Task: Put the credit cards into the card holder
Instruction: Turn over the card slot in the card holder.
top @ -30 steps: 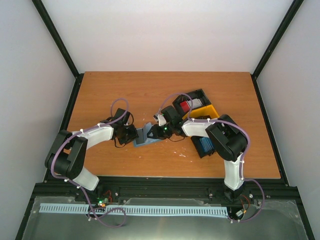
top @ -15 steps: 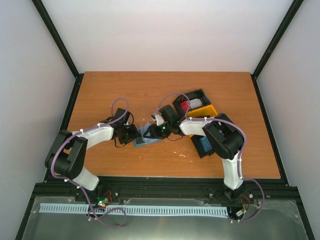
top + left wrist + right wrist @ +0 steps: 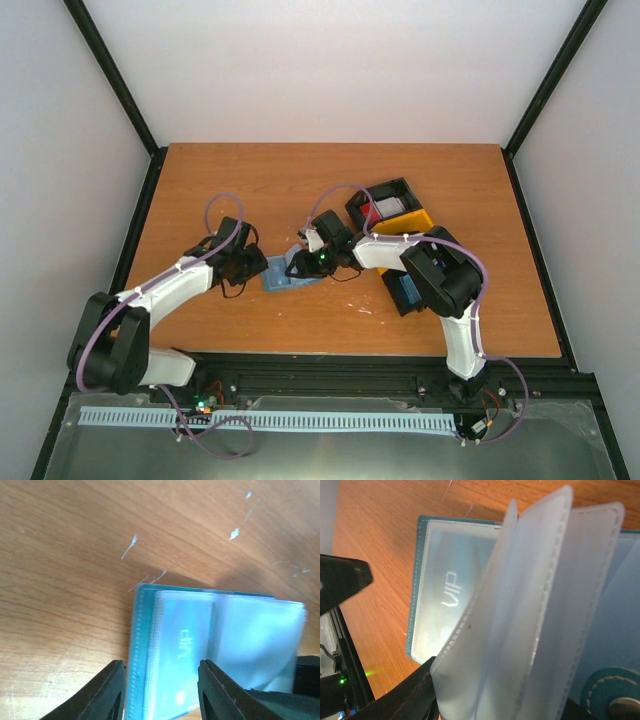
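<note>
The card holder (image 3: 284,279) lies open on the table, blue-grey with clear pockets. A pale card marked VIP (image 3: 183,645) sits in its left pocket (image 3: 447,597). My left gripper (image 3: 257,266) hovers at the holder's left edge. It is open (image 3: 161,666), and the left page shows between its fingertips. My right gripper (image 3: 298,266) is on the holder's right side. The clear pocket leaves (image 3: 540,605) stand up, fanned loosely, between its parted fingers (image 3: 495,702). The snap tab (image 3: 615,700) shows at the lower right. Red credit cards (image 3: 373,210) lie in a tray compartment.
A black-and-yellow tray (image 3: 414,222) sits right of the holder, under the right arm, with blue cards (image 3: 408,291) in its near compartment. Pale scratches mark the wood (image 3: 131,544) beyond the holder.
My left arm has drawn back to the left and its jaws have widened. The holder lies flat on the table, as before. My right jaws have parted more.
</note>
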Motion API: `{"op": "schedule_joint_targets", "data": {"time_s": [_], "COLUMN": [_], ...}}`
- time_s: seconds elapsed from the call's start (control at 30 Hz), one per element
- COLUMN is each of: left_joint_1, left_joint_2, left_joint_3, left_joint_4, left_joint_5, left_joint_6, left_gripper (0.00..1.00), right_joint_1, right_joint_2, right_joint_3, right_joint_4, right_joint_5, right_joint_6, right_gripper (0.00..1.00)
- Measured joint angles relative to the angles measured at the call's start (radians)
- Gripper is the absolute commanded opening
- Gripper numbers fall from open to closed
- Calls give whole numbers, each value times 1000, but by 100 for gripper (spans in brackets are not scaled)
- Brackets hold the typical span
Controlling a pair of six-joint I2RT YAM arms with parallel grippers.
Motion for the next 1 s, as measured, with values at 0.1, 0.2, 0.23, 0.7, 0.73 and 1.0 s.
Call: {"op": "schedule_joint_targets", "data": {"time_s": [0.1, 0.2, 0.23, 0.7, 0.73, 1.0], "left_joint_1": [0, 0, 0, 0, 0, 0], "left_joint_2": [-49, -79, -83, 110, 118, 126], "left_joint_3": [-20, -53, -65, -90, -91, -91], "left_joint_4": [32, 109, 142, 312, 317, 343], "left_joint_5": [12, 73, 101, 282, 291, 326], "left_joint_6": [1, 9, 13, 37, 38, 56], "left_gripper": [41, 38, 36, 32, 32, 32], "right_joint_1": [1, 2, 2, 6, 7, 9], "right_joint_2": [0, -1, -2, -151, -155, -203], "right_joint_3": [1, 7, 8, -22, -21, -19], "right_joint_4": [-8, -19, -23, -183, -199, -314], "right_joint_5": [16, 32, 37, 385, 421, 599], "right_joint_6": [-3, -9, -10, -30, -35, -81], "right_gripper": [40, 35, 35, 36, 36, 36]}}
